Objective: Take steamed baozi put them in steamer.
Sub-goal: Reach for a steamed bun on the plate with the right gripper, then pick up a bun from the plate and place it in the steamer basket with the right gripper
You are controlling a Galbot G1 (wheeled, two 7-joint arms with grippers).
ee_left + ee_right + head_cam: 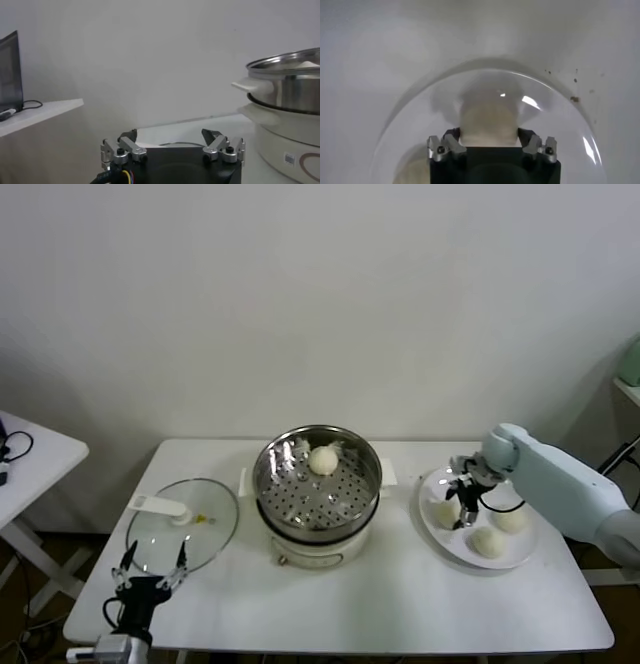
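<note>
Right gripper [462, 506]: lowered onto the white plate [437, 536], fingers closing on one baozi [487, 120].
Left gripper [150, 569]: released, at the table's 7 o'clock edge beside the glass lid [185, 529].
Steamer [317, 484]: table centre; one bun [322, 460] at its 12 o'clock.

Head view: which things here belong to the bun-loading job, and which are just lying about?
Job:
- steamer, one baozi on its tray
- three baozi on the white plate; right pincer down around the left one

Lying about:
- glass lid
- left pincer, idle, open by the lid
- side table
</note>
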